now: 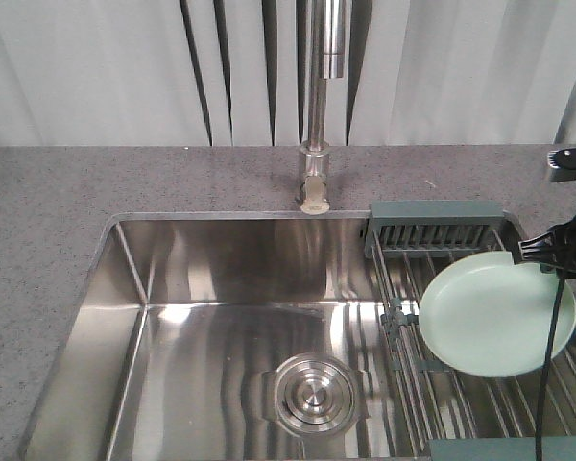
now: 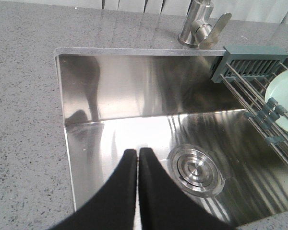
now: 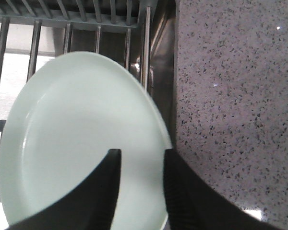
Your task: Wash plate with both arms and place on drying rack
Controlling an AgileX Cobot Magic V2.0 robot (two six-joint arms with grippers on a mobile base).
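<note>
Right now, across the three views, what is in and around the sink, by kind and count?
Plates: 1, the plate on the drying rack
Drying racks: 1
Faucets: 1, the faucet
Drains: 1, the drain
Sinks: 1, the sink
Total: 5

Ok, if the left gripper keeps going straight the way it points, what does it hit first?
Probably the bare floor of the stainless steel sink, left of the round steel drain. The shut black left gripper has nothing else ahead; depth is unclear.
</note>
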